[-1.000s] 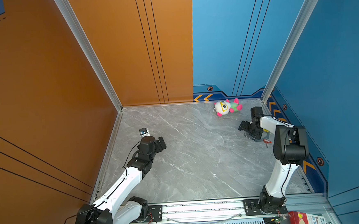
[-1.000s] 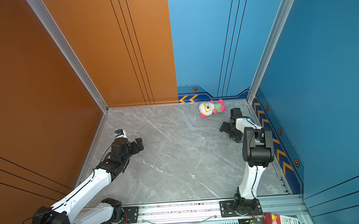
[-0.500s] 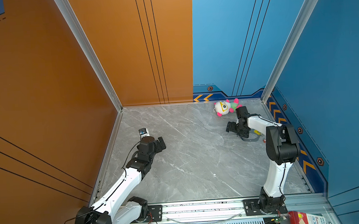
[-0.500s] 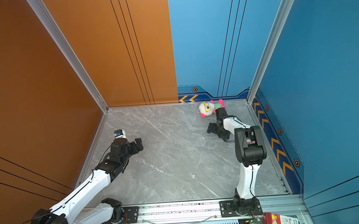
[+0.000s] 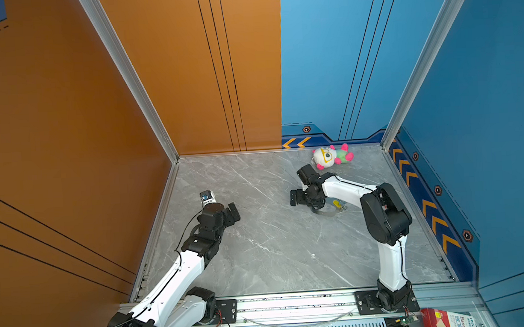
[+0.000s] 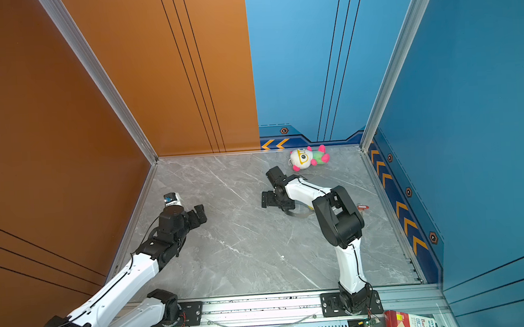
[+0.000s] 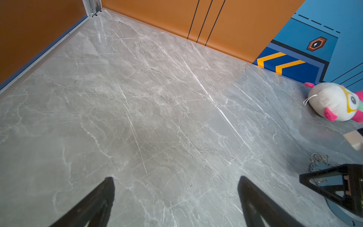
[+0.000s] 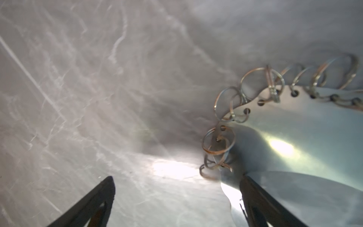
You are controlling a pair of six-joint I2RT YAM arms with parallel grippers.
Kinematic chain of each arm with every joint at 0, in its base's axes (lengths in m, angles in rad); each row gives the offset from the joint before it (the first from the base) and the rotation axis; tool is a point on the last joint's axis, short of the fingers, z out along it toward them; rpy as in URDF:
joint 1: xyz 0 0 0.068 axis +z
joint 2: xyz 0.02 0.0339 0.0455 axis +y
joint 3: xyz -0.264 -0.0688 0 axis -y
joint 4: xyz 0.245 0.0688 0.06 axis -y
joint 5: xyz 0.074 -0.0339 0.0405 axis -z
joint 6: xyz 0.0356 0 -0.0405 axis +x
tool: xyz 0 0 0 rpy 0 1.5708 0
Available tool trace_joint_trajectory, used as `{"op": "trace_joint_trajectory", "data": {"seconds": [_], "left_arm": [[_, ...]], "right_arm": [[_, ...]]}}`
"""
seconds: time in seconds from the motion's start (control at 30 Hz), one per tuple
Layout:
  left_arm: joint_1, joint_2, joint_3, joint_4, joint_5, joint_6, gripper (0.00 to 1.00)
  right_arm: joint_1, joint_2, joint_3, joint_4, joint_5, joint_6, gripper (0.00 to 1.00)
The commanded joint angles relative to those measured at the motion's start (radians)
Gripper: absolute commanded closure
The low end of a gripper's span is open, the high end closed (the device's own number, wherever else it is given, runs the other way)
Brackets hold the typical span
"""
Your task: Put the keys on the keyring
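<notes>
While my right gripper point(image 5: 297, 197) hangs low over the table point(image 5: 275, 247): jaws spread wide, nothing between them.
Keyring point(image 8: 294, 137): flat on the table, just beside one of that gripper's fingers point(image 8: 255, 194); touching or not, I cannot tell.
Yellow key point(image 5: 336, 202): behind that gripper, under my forearm, at the keyring's far side.
Red key point(image 6: 363, 207): further back, beside my elbow.
Left gripper point(image 5: 232, 214): wide open, empty, well apart from keyring and keys.
Plush toy point(image 5: 332, 157): past my right wrist, near the back wall.
</notes>
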Motion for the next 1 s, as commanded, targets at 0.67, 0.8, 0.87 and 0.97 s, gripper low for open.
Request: {"op": "trace_joint_trajectory", "data": {"seconds": [0.67,0.8,0.87,0.97], "left_arm": [[-0.265,0.217,0.141,-0.102,0.107,-0.099,0.01],[-0.334,0.284,0.175,-0.119,0.070,-0.098,0.01],[-0.349,0.303,0.184,-0.125,0.057,-0.100,0.01],[-0.359,0.316,0.188,-0.124,0.056,-0.108,0.01]], "right_arm": [[-0.240,-0.245,-0.214,-0.150,0.082,-0.089,0.37],[-0.237,-0.245,-0.251,-0.123,0.067,-0.072,0.48],[-0.234,-0.258,-0.274,-0.107,0.064,-0.062,0.50],[-0.229,-0.273,-0.304,-0.090,0.057,-0.055,0.52]]}}
